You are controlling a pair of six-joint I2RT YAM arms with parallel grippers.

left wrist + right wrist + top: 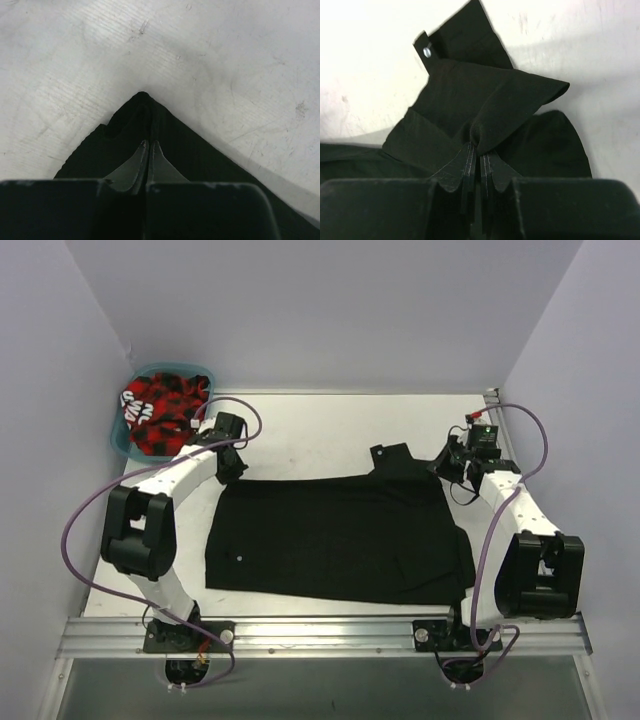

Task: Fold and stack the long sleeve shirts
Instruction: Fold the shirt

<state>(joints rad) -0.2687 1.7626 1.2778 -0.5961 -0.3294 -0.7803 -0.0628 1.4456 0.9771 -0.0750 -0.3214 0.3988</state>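
A plain black long sleeve shirt (340, 535) lies spread flat across the white table, its collar (392, 455) at the far side. My left gripper (232, 462) is shut on the shirt's far left corner (142, 107), holding the cloth a little above the table. My right gripper (452, 462) is shut on a bunched fold of the shirt near the collar (485, 107), where one small pale button (427, 50) shows on a tab. A red and black checked shirt (160, 410) lies crumpled in the teal basket.
The teal plastic basket (122, 436) stands at the far left corner by the wall. Grey walls close in the table on three sides. A metal rail (320, 635) runs along the near edge. Purple cables loop beside both arms.
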